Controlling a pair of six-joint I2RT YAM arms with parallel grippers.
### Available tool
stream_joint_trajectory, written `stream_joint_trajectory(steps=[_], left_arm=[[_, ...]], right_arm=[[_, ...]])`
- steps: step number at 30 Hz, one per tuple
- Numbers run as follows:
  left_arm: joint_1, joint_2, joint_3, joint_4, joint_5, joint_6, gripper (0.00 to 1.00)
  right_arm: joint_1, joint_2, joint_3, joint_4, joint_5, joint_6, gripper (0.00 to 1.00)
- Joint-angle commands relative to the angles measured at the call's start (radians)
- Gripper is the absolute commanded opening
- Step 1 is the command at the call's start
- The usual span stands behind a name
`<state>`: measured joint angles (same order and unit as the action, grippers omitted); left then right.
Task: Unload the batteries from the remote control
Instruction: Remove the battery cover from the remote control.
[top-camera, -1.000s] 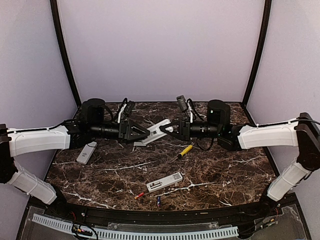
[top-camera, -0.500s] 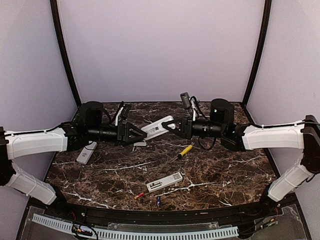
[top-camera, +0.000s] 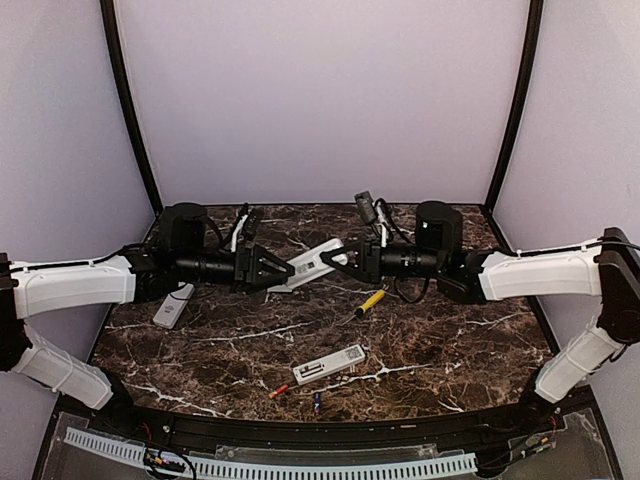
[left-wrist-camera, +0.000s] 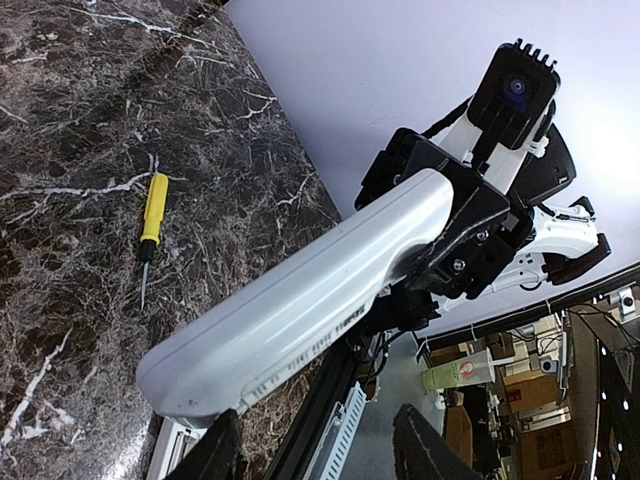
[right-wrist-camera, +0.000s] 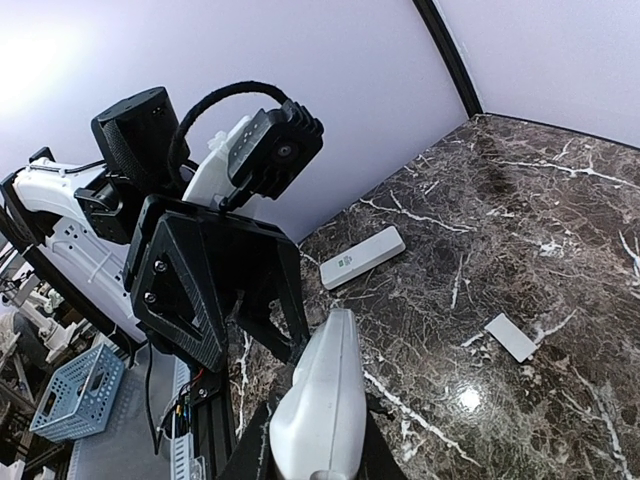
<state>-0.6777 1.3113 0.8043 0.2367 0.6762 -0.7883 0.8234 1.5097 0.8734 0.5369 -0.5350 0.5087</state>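
The right pincer is clenched on the far end of a white remote control, holding it clear of the bench at back centre. The left pincer is released: its fingers stand apart, with the remote's free rounded end just beside one of them and not clasped across. The remote's long axis runs from pincer to pincer, left to right across the bench, the right end slightly higher. The free end points straight at the left pincer, so the left arm is judged the nearer for any work on the casing. Whether cells remain inside cannot be told. Two loose batteries, an orange-red cell and a blue cell, lie near the front edge, just before a second remote, well apart from both pincers.
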Motion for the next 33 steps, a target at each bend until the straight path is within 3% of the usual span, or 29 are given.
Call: stream_joint_trajectory(steps=[1,33], left_arm=[[0.003,0.005,0.003,0.026,0.009,0.000,0.50],[0.003,0.011,0.010,-0.040,-0.054,-0.005,0.46]], right_arm=[[0.013,0.014,0.038,0.040,-0.037,-0.015,0.00],[0.017,-0.027,0.003,0.095,-0.045,-0.029,0.00]])
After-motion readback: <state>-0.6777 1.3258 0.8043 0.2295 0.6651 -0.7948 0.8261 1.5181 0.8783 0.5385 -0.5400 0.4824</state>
